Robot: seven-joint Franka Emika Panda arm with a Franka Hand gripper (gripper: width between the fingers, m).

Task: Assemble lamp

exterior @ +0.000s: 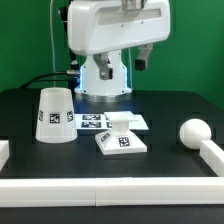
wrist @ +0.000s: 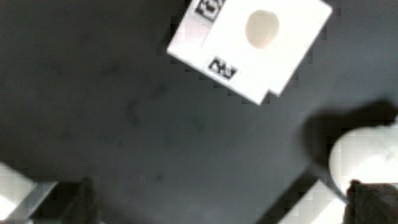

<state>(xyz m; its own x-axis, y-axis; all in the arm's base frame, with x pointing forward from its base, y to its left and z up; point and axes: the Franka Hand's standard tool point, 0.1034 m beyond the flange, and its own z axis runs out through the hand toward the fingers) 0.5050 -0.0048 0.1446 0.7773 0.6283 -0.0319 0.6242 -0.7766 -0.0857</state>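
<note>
The flat square lamp base lies on the black table near the middle, and its round hole shows in the wrist view. The cone shade stands at the exterior view's left. The round-headed bulb lies at the exterior view's right and shows at the wrist view's edge. My gripper is open and empty, with dark fingers wide apart, high above the bare table between base and bulb. The white arm hangs over the back of the table.
The marker board lies just behind the base. White rails run along the table's front and the exterior view's right side. A white piece shows beside one finger in the wrist view.
</note>
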